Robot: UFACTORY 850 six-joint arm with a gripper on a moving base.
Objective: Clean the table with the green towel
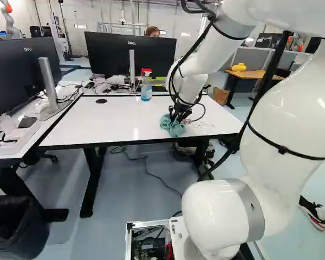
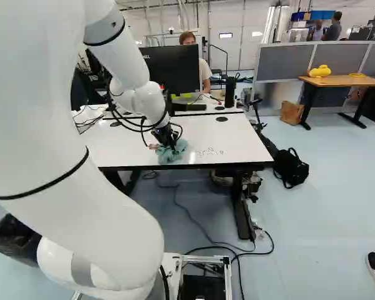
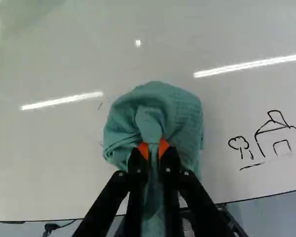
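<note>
while the claw (image 1: 177, 115) pinches its middle, the green towel (image 3: 180, 111) lies bunched, creased, softly rounded

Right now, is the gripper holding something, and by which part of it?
Yes, the gripper holds the green towel by a bunched fold, near the middle of the crumpled cloth.

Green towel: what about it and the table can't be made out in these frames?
- Table beneath the towel: covered by the towel in all views, so any marks there are hidden.
- Towel's trailing end: partly behind the gripper and cut off by the edge in the wrist view.
- Faint traces beside the towel: too small to identify in the wrist view.
</note>
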